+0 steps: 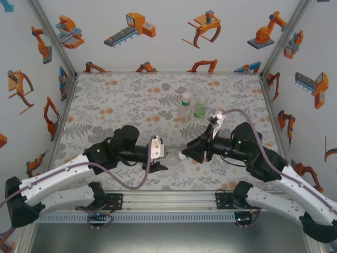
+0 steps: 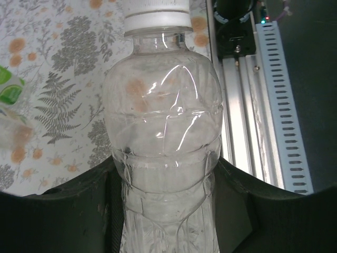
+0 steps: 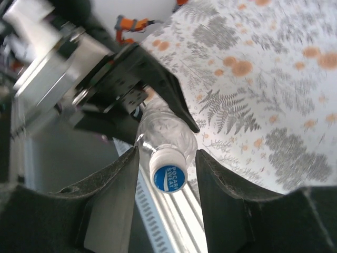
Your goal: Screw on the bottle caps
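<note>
Between right hand (image 3: 167, 157) jaws: cap (image 3: 169, 177), untouched | left hand (image 2: 166, 176) clamps bottle (image 2: 163, 121)

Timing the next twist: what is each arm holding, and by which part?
Left fingers clamp the clear bottle around its body. Right fingers flank its white cap, gaps showing, holding nothing.

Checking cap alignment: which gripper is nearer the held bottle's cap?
Right. The right gripper straddles the cap, jaws apart either side; the left gripper clamps the bottle around its body, back from the cap.
</note>
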Available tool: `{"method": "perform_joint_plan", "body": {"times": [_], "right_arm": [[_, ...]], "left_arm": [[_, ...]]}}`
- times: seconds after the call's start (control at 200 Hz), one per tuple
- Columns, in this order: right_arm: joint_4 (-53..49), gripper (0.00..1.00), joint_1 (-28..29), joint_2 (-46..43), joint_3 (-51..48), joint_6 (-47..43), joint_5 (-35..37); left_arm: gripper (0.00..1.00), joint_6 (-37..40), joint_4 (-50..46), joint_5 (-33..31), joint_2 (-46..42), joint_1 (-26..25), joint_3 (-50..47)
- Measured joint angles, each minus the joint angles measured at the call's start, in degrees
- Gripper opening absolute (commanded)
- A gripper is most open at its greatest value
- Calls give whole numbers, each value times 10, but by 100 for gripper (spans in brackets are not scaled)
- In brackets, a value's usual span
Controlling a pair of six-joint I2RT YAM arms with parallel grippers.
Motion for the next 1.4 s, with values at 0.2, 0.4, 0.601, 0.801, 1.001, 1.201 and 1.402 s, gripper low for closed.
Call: {"method": "perform_joint_plan", "body": {"times": [0.2,0.4,0.601,0.801,1.001,1.201,1.402], "right_arm": [[-17,49,0,-35,-9,-176,-97],[-56,47,0,-14,-10,-281,-153],[-59,39,0,-9,-34,-314,-168],[-57,37,-1,-23,-46,-318,-167],[-56,45,0,-28,-46,-316,-167],[-52,48,0,-40,-46,-314,-167],[-45,46,0,-40,-50,-314,-167]], "left_arm": [[0,2,-26,41,19,0,16],[0,2,-46,74,41,0,35],[0,2,-54,90,49,0,41],[0,3,-55,98,51,-1,43],[0,2,-56,98,53,-1,45],[0,3,-57,96,57,-1,45],[0,3,-59,96,59,-1,48]]}}
